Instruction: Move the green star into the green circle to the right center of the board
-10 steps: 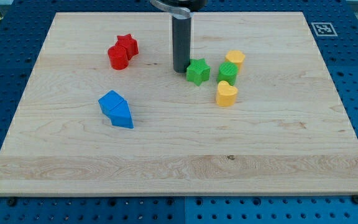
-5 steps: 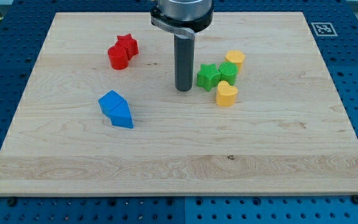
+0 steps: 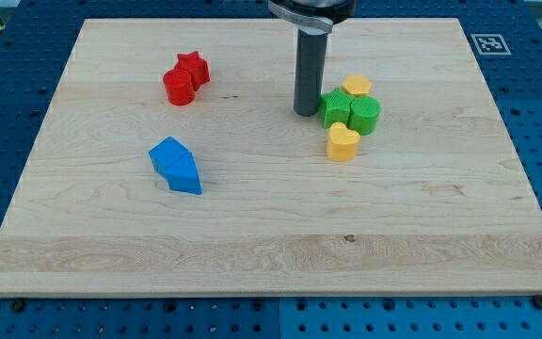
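My tip (image 3: 306, 113) touches the green star (image 3: 336, 107), hemmed by green circle (image 3: 364, 115) and two yellow blocks (image 3: 343, 142); no jaws

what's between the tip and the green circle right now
The green star sits between my tip and the green circle, touching both as far as the camera view shows.

On the light wooden board (image 3: 252, 235) lie a red star block (image 3: 194, 67) touching a red round block (image 3: 178, 87), two blue angular blocks (image 3: 176, 165), a green star block (image 3: 336, 107), a green round block (image 3: 365, 115), a yellow rounded block (image 3: 356, 87) and a yellow heart block (image 3: 342, 142). My tip (image 3: 306, 112) rests on it just left of the green star.
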Available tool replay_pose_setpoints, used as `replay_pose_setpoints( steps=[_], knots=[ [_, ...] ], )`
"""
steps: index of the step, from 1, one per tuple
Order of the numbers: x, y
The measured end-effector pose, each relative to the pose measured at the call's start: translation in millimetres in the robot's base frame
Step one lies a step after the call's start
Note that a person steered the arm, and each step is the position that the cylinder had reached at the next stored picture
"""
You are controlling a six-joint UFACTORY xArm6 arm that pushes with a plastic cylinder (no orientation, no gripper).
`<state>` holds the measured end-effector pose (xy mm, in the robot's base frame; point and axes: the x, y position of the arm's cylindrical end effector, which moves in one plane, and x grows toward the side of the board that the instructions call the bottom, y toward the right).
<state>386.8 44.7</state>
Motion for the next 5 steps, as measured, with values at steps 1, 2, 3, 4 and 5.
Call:
replay_pose_setpoints(
  steps=[1, 2, 3, 4, 5],
  knots=[
    [0, 11],
    [0, 20],
    [0, 24],
    [0, 36],
    [8, 47]
  ],
)
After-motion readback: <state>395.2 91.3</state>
